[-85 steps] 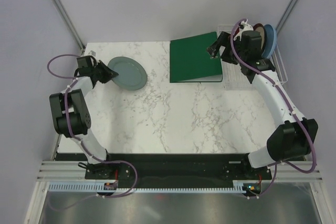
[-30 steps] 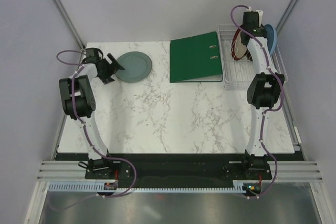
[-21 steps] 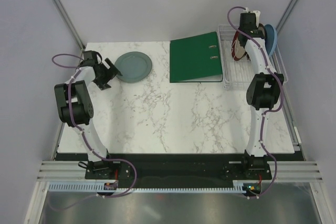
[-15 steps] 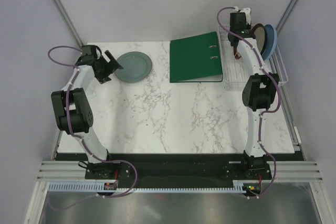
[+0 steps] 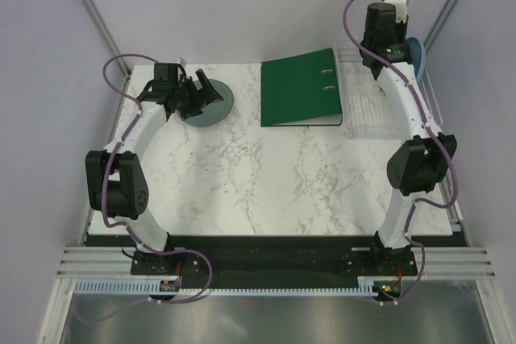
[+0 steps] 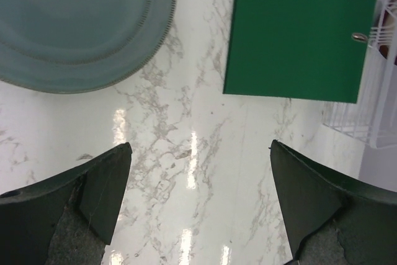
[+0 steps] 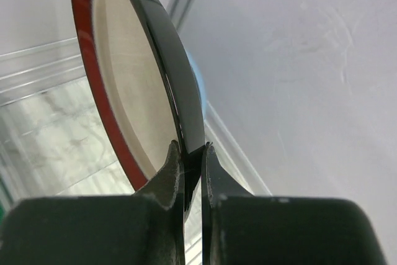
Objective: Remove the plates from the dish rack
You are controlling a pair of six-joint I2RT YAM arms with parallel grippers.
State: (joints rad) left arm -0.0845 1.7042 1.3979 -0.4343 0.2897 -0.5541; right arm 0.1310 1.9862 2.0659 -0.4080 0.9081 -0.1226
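A beige plate with a dark red-brown rim (image 7: pixel 133 97) stands edge-on in the right wrist view, and my right gripper (image 7: pixel 192 152) is shut on that rim. The right arm (image 5: pixel 382 28) is raised above the far end of the white wire dish rack (image 5: pixel 372 117). A light blue plate (image 5: pixel 418 55) still stands in the rack behind that arm. The grey-green plate (image 5: pixel 216 104) lies flat on the table at the far left. My left gripper (image 5: pixel 198 91) hovers open over its left part, holding nothing. In the left wrist view the grey-green plate (image 6: pixel 80 23) lies beyond the fingers (image 6: pixel 99 193).
A flat green ring binder (image 5: pixel 300 88) lies between the grey-green plate and the rack, its edge close to the rack's left side. The marble table (image 5: pixel 282 175) runs toward the arm bases. Grey walls stand close on both sides.
The right arm has risen with the beige plate pinched in its gripper, up out of the rack. The left gripper has swung right, from beside the grey-green plate to over it.
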